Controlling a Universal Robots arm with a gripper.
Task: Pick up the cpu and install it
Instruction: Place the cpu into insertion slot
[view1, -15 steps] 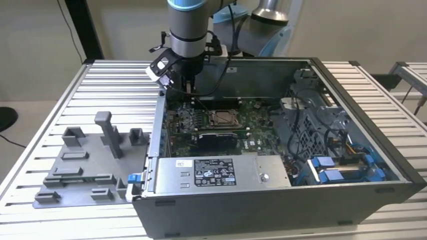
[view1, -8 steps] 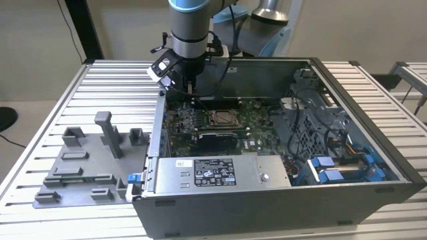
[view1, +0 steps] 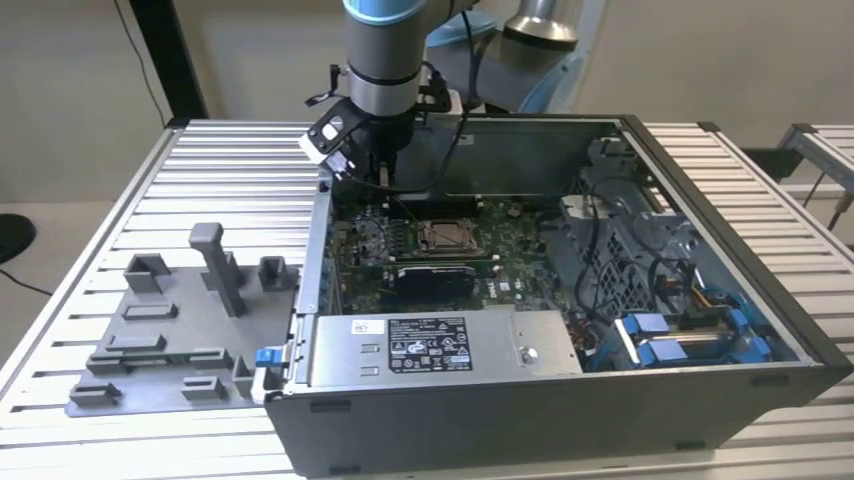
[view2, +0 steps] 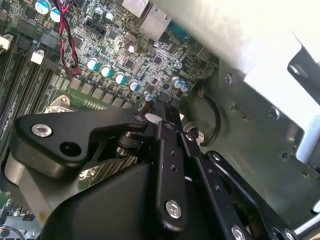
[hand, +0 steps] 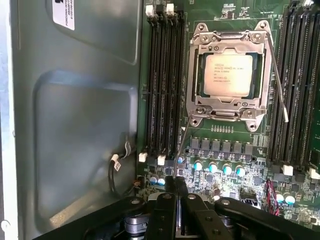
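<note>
Exterior view has one arm with one gripper (view1: 388, 182) hanging inside the one open computer case (view1: 534, 410), up near the case's 11 o'clock corner. One grey fixture plate (view1: 160, 335) carrying several blocks sits on the tabletop (view1: 187, 160), roughly 8 o'clock from the gripper and well apart from it.

Over in the first wrist view there's one cpu (hand: 228, 75) with a pale silver top, lying flat inside the one square socket frame (hand: 227, 40) on the motherboard (hand: 220, 145). Two banks of memory slots (hand: 162, 85) flank the socket, one on each side, and a thin wire lever (hand: 276, 75) runs alongside the frame.

The first wrist view shows the two fingers (hand: 170, 186) pressed together with the end of another thin wire socket lever between them. The cpu isn't touching them and sits well clear, with a row of blue-topped capacitors (hand: 219, 168) on the board between the two. Back in the exterior view, the socket is about 5 o'clock from the fingers.
</note>
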